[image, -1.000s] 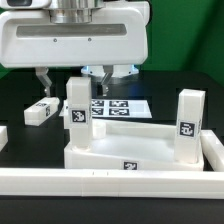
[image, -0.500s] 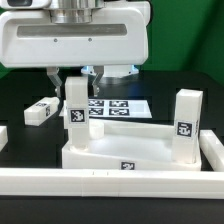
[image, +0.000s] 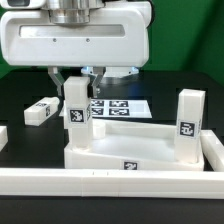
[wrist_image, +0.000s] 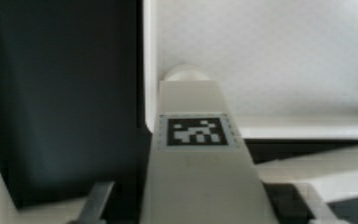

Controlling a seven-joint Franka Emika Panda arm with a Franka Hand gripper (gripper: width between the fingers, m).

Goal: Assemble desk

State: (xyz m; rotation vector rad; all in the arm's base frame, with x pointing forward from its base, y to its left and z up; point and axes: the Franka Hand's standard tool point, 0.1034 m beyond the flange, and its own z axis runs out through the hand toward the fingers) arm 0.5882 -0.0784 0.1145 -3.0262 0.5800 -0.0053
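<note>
The black table [image: 35, 150] carries everything. Along its near side lies a long white rail [image: 110, 181], running from the exterior view's left to its right, and a shorter rail [image: 214, 150] runs back from it on the exterior view's right. Inside that corner sits the desk top [image: 110, 160], a wide, shallow white tray. It lies flat with its open side up and its long axis across the exterior view, and a tag shows on its front wall. Above it hangs the gripper [image: 77, 84], whose broad white body fills the upper part of the exterior view. Behind the desk top the marker board [image: 118, 107] lies flat on the table. The held leg [image: 76, 112] stands upright at the desk top's near corner on the exterior view's left. Its long axis is vertical, its foot is at the tray and a tagged face is toward the camera. The jaws stand narrow and clamp this leg near its upper end, one dark finger [image: 56, 80] against each side. In the wrist view the same leg [wrist_image: 197, 150] runs straight away from the camera with its tag in sight, and blurred dark fingers [wrist_image: 98, 200] lie close on both flanks. A second leg [image: 188, 125] stands upright at the desk top's end on the exterior view's right, its tag facing forward. A third leg [image: 40, 110] lies on its side on the table. It is well apart from the tray on the exterior view's left, with its long axis nearly level and slanting a little away from the camera.
</note>
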